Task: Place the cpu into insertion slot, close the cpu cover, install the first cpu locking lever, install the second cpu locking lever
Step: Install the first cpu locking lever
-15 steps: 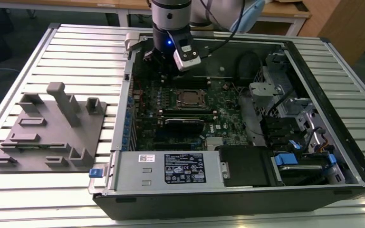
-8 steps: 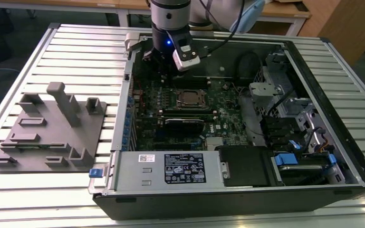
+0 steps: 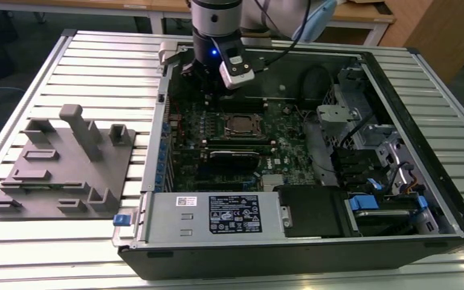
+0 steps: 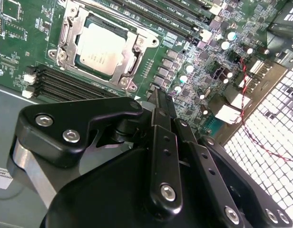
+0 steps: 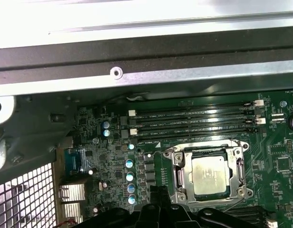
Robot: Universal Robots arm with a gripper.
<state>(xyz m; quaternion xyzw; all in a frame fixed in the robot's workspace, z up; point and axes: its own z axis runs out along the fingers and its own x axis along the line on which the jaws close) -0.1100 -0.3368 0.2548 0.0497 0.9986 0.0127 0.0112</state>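
The cpu (image 4: 101, 50), probably light, stiff and fragile and best gripped by its edges, sits in the insertion slot (image 4: 64, 40) at the upper left of the second wrist view. Below it hovers the gripper (image 4: 156, 95), seemingly pressed together and empty.

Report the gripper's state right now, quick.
Gripper: closed, holding nothing; the cpu lies apart from it.
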